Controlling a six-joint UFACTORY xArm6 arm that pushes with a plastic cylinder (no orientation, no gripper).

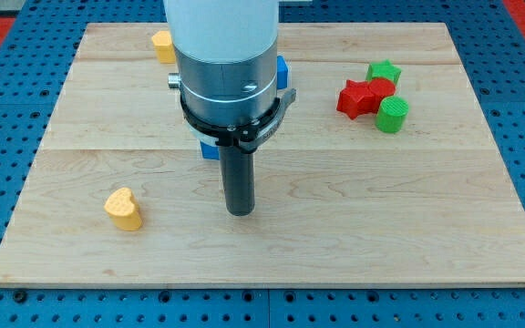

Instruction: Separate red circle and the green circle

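My tip (240, 211) sits on the wooden board (445, 228) near the middle, low in the view. There is no claw here to open or close — just the dark rod. The red circle (380, 89) and the green circle (392, 115) are far off at the view's right, up near the top. They touch each other, the green one just below the red. A red star (355, 98) presses against the red circle's left side, and a green star (385, 71) sits just above it. A yellow heart (124, 209) lies well to the left of my tip. Another yellow block (161, 46) peeks out at the top, and blue blocks (210, 148) hide behind the arm — I cannot tell their shapes.
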